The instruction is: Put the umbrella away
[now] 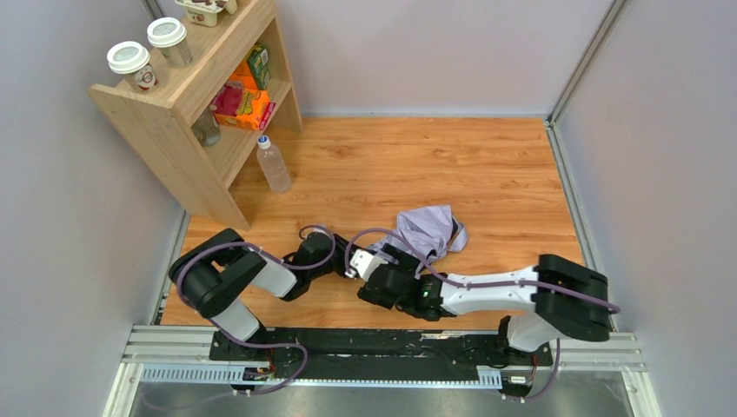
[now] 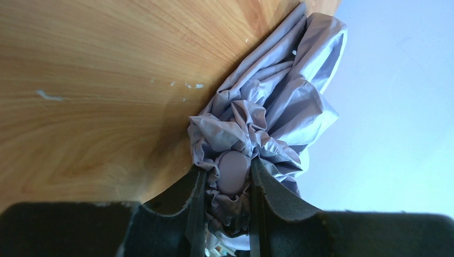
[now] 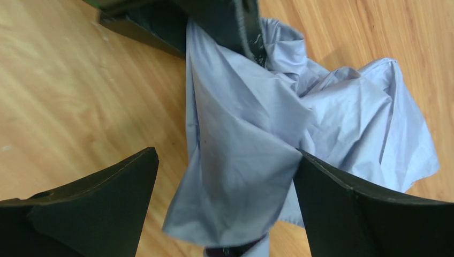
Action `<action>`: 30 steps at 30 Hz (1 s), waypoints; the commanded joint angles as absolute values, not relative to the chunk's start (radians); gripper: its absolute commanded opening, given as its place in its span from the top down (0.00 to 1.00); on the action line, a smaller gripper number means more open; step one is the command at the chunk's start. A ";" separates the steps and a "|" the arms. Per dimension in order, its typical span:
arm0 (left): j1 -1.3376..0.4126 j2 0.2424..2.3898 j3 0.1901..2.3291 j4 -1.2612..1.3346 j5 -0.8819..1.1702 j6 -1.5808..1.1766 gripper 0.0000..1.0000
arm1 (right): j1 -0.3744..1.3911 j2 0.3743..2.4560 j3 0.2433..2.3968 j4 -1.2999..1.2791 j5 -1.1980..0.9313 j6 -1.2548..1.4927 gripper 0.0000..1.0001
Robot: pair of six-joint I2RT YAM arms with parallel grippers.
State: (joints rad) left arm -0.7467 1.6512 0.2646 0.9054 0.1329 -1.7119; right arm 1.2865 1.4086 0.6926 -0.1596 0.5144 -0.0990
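Left wrist view: the left gripper (image 2: 227, 167) is clamped on the umbrella (image 2: 278, 101). Its fingers pinch a bunched end of the pale lavender fabric with a smooth rounded knob between them. From the grip the crumpled folds run toward 1 o'clock across the wooden desk (image 2: 96, 80), which fills the frame from 9 to 12 o'clock.

Right wrist view: the right gripper (image 3: 226, 154) stands with its jaws wide apart and grips nothing. A hanging fold of the umbrella lies between the fingers, closer to the one at 4 o'clock and touching its tip. A dark finger of the left gripper comes in at 12 o'clock, pressed on the fabric. The rest of the cloth spreads loose on the desk toward 2 o'clock.

Top view: the umbrella lies in a rumpled heap just right of the desk's middle. Both arms reach in and meet at its 8 o'clock side. A wooden shelf (image 1: 187, 104) stands at 10 o'clock, carrying two lidded cups (image 1: 130, 62) on top and cartons (image 1: 243, 102) lower down. A clear bottle (image 1: 273, 163) stands on the desk just beside it.
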 commanded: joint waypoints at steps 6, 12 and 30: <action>-0.758 1.549 0.356 0.315 0.149 -1.669 1.00 | 1.315 1.620 0.716 0.218 0.856 -0.215 0.07; -0.758 1.543 0.365 0.293 0.186 -1.694 1.00 | 1.307 1.762 0.742 0.242 0.992 -0.241 0.28; -0.661 1.298 0.289 0.397 0.077 -1.481 0.22 | 1.141 1.629 0.641 0.009 0.330 0.121 1.00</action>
